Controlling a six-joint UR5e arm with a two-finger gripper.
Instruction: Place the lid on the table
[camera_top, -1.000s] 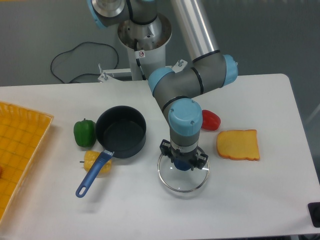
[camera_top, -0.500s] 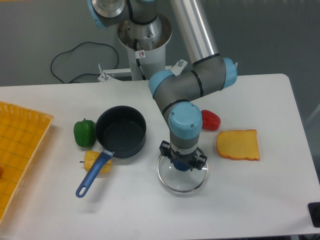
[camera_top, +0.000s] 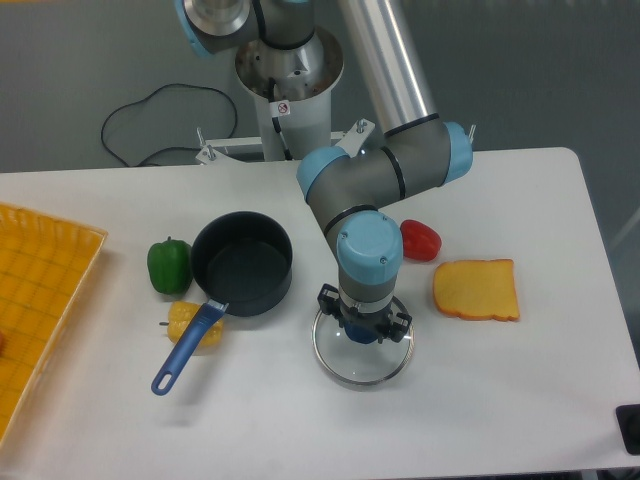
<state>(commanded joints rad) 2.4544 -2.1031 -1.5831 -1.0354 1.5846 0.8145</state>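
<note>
The round glass lid (camera_top: 350, 366) with a thin silver rim is low over the white table (camera_top: 500, 400), right of the saucepan; I cannot tell whether it touches the surface. My gripper (camera_top: 363, 330) points straight down over the lid's centre and is shut on its blue knob, which the fingers mostly hide. The arm's wrist covers the far part of the lid.
A dark saucepan (camera_top: 242, 262) with a blue handle (camera_top: 187, 347) stands left of the lid. A green pepper (camera_top: 168, 264) and a yellow pepper (camera_top: 185, 320) lie by it. A red pepper (camera_top: 420, 239) and a yellow bread slice (camera_top: 477, 289) lie to the right. A yellow gridded tray (camera_top: 40, 300) fills the left edge.
The gripper and the lid have come down slightly. Everything else is unmoved.
</note>
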